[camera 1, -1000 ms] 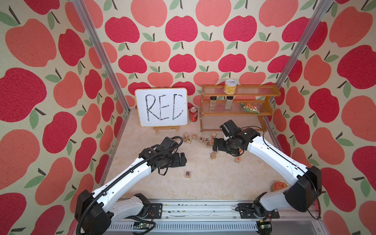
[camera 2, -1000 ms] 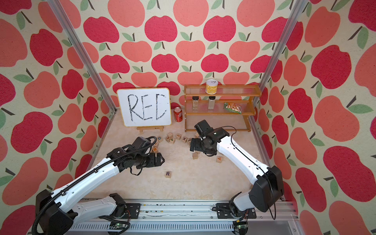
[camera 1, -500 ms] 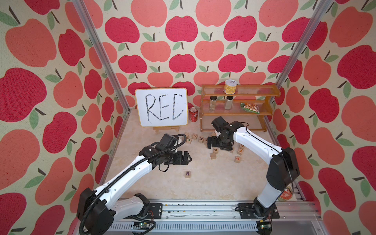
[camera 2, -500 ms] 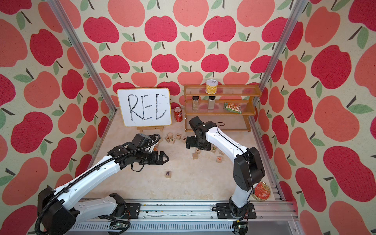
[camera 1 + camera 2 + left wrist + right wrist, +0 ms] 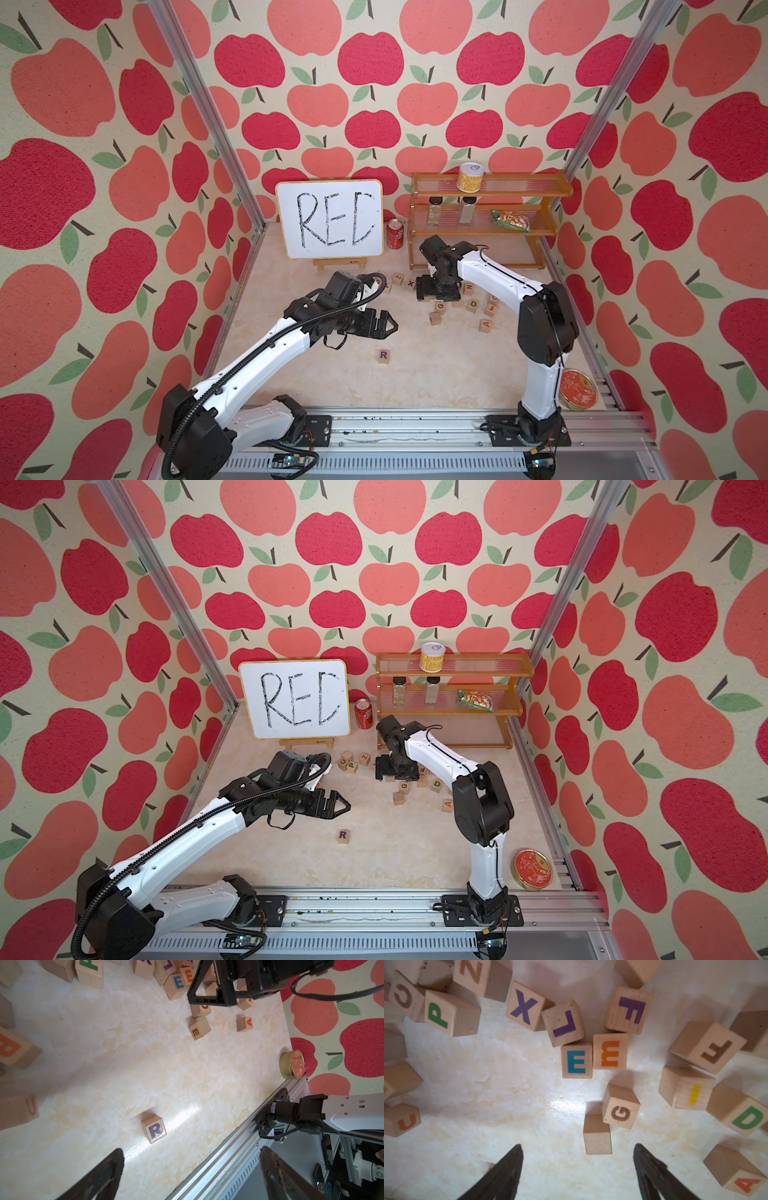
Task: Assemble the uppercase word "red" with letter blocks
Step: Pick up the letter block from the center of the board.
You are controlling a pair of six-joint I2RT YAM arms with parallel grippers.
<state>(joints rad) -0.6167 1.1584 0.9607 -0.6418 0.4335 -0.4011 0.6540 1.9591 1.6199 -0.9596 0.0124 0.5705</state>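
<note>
- The left gripper [image 5: 392,327] is hovering wide-spread and empty; the pale wooden cube with a purple R [image 5: 383,355] is lying alone nearby, seemingly starting the word.
- The right gripper [image 5: 577,1145] is hanging with jaws apart and empty over the crowded pile [image 5: 525,1006], apparently lining up on the blue-E cube [image 5: 576,1061]; the green-D cube [image 5: 472,304] is sitting rightward.

left tool [image 5: 390,326]: tilted, jaws wide apart | right tool [image 5: 577,1147]: pointing down, jaws apart
</note>
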